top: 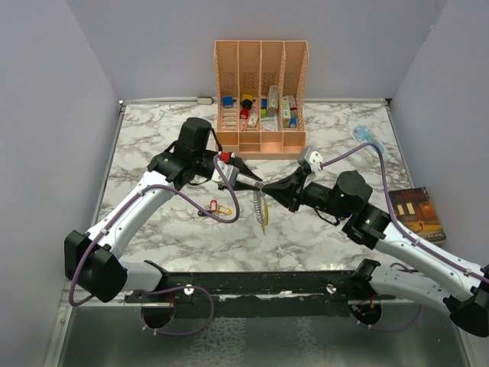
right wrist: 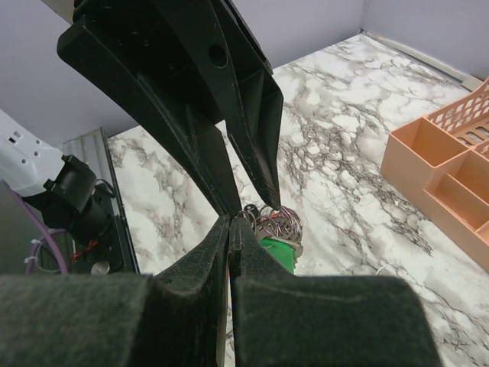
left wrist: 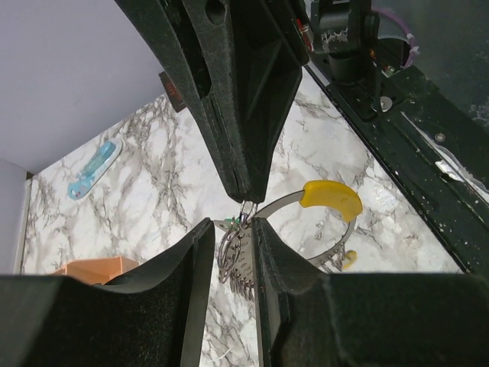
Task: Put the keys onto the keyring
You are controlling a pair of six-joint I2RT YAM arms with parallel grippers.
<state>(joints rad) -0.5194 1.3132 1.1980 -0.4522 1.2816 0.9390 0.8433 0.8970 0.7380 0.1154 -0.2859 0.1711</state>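
The keyring [top: 261,206] hangs above the table's middle between both grippers, its coil and yellow tag dangling. Its yellow band [left wrist: 331,196] curves right in the left wrist view. My left gripper [top: 256,182] [left wrist: 233,225] is closing round the loop's metal end and a bunch of silver rings. My right gripper [top: 269,186] [right wrist: 229,220] meets it tip to tip, shut on a small silver ring [left wrist: 246,208]. A green-tagged key [right wrist: 276,252] hangs just under the tips. Keys with yellow and red tags [top: 216,206] lie on the marble, left of the loop.
An orange slotted organizer [top: 261,84] with small items stands at the back centre. A light-blue oblong gadget [top: 365,136] lies back right. A book [top: 416,214] lies by the right edge. The black base rail [top: 260,284] runs along the near edge.
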